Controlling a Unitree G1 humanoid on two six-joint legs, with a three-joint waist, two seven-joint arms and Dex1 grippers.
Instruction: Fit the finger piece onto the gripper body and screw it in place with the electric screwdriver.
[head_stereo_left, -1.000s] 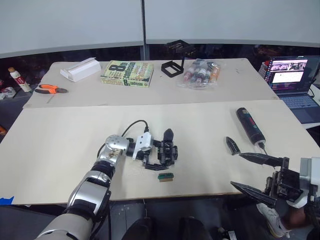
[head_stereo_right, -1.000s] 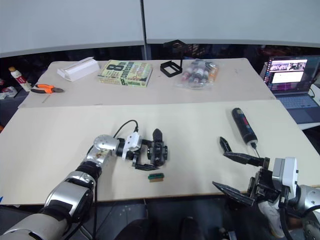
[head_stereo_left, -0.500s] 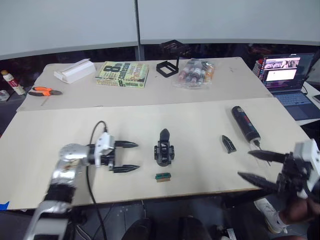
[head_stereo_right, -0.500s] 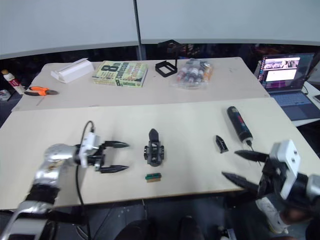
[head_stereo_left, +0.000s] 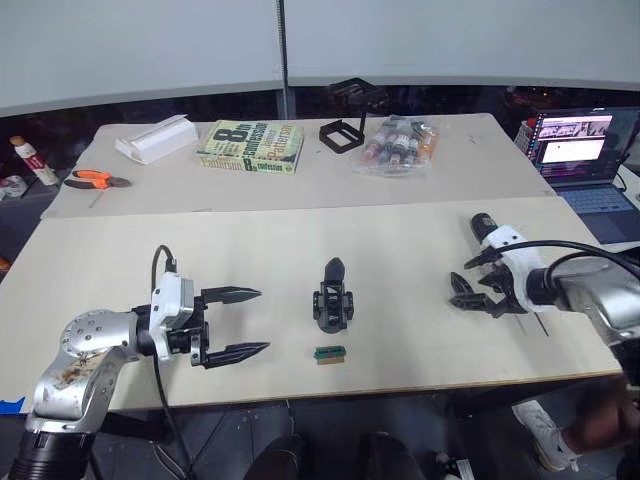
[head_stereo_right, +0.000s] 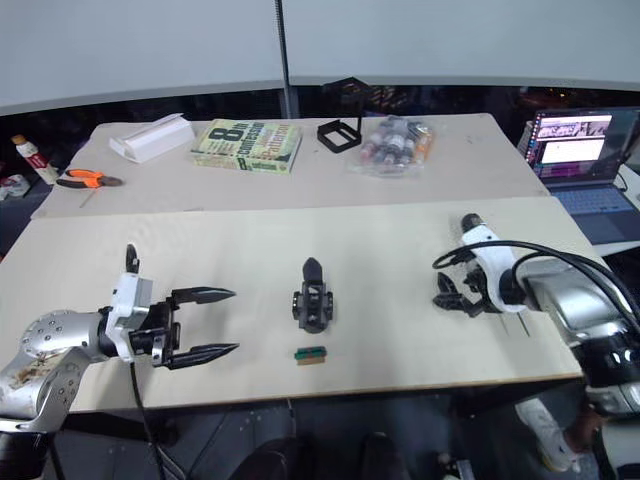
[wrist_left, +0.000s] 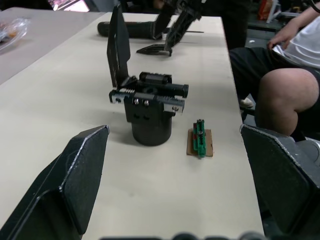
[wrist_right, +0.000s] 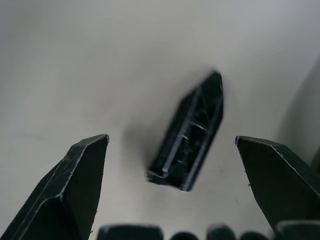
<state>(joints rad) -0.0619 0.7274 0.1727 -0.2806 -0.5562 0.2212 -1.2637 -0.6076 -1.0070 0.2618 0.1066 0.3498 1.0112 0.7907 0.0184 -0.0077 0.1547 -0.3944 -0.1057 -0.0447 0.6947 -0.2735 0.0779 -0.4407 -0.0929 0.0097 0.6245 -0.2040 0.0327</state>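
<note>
Black finger piece (wrist_right: 190, 138) now between spread right gripper (head_stereo_right: 462, 298) fingers; left gripper (head_stereo_left: 232, 324) spread, withdrawn from gripper body (head_stereo_left: 332, 300).

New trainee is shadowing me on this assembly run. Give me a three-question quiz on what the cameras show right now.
1. True or false: the right gripper has closed on the finger piece.
2. What lies on the table just in front of the gripper body?
3. Which gripper is open beside the gripper body: A left, B right?

Key:
1. False; its fingers are open on either side of it.
2. A small green block.
3. A, the left gripper.
</note>
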